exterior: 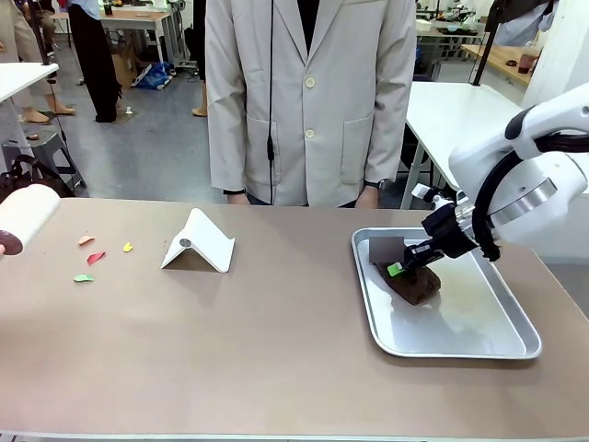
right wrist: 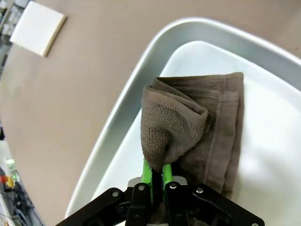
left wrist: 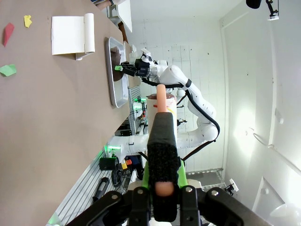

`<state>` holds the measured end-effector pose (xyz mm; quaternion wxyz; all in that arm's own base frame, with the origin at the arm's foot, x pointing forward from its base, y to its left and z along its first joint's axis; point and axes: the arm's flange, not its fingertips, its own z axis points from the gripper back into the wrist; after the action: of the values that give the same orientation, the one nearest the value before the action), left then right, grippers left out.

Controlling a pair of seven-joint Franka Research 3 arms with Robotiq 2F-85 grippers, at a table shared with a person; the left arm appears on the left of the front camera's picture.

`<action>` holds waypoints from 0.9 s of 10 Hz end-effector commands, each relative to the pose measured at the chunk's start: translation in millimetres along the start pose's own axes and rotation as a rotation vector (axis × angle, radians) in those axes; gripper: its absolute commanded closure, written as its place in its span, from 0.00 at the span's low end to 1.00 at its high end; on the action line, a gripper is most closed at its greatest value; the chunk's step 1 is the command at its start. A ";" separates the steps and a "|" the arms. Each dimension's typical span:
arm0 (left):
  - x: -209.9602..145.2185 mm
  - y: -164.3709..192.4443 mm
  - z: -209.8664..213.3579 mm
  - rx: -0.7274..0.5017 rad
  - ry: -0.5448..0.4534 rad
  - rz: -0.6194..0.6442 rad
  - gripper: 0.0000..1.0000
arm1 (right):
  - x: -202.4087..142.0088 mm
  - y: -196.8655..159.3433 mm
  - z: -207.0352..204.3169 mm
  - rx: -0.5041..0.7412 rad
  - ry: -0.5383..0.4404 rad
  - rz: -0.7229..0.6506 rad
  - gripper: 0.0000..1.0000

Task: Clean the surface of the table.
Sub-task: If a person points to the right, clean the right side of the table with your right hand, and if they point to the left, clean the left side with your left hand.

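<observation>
Wide taupe-brown matte table (exterior: 276, 350) spans view. The right gripper (exterior: 398, 269) is clamped on folded brown terry towel (exterior: 419, 287) in silver metal tray (exterior: 460, 353), 3 o'clock. The left gripper (left wrist: 162, 181) is clamped on pink-handled white roller (left wrist: 161, 101), 9 o'clock.

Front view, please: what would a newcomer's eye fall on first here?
The right gripper, its fingers shut on a brown cloth in the silver tray at the right of the table. Next, the coloured scraps strewn at its left end, near the white roller held by the left gripper.
</observation>
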<state>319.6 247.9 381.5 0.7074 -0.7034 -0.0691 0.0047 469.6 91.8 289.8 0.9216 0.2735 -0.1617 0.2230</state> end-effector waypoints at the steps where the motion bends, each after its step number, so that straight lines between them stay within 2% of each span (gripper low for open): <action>1: -2.6 -4.3 1.5 -0.013 0.006 -0.009 1.00 | 1.9 -8.9 3.7 -0.134 -0.010 0.001 0.91; 5: -2.6 -4.3 1.5 -0.013 0.006 -0.009 1.00 | 0.3 -26.5 31.7 -0.325 -0.011 0.000 0.91; 9: -2.6 -4.3 1.5 -0.013 0.006 -0.009 1.00 | -9.6 -44.6 60.4 -0.365 0.004 -0.042 0.91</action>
<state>319.6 247.9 381.5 0.7074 -0.7034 -0.0691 0.0048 476.9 30.1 302.3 0.9542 0.1192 -0.2041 0.1835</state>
